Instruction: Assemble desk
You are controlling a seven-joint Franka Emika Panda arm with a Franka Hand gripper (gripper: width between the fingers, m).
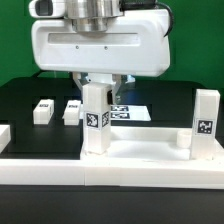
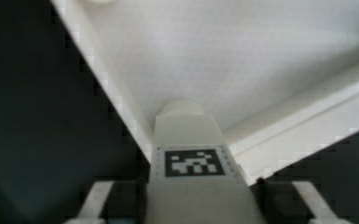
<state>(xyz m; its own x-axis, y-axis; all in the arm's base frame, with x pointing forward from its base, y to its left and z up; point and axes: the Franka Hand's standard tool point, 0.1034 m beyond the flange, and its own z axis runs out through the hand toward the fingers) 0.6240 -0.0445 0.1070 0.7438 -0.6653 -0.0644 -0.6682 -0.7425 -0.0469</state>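
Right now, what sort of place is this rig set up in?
Probably a robotics lab test bench: a black table against a plain green backdrop, a marker board lying on it, and a tagged white leg in the gripper.

The desk top (image 1: 150, 165) lies along the table's (image 1: 170, 98) near edge. The first leg (image 1: 95, 122) stands upright on it, left of middle in the exterior view, inside my pincer (image 1: 97, 88). The second leg (image 1: 207, 125) stands at its right end. Behind, the third leg (image 1: 42, 110) and the fourth leg (image 1: 72, 111) lie side by side toward the exterior view's left, with the marker board (image 1: 131, 111) just right of them.
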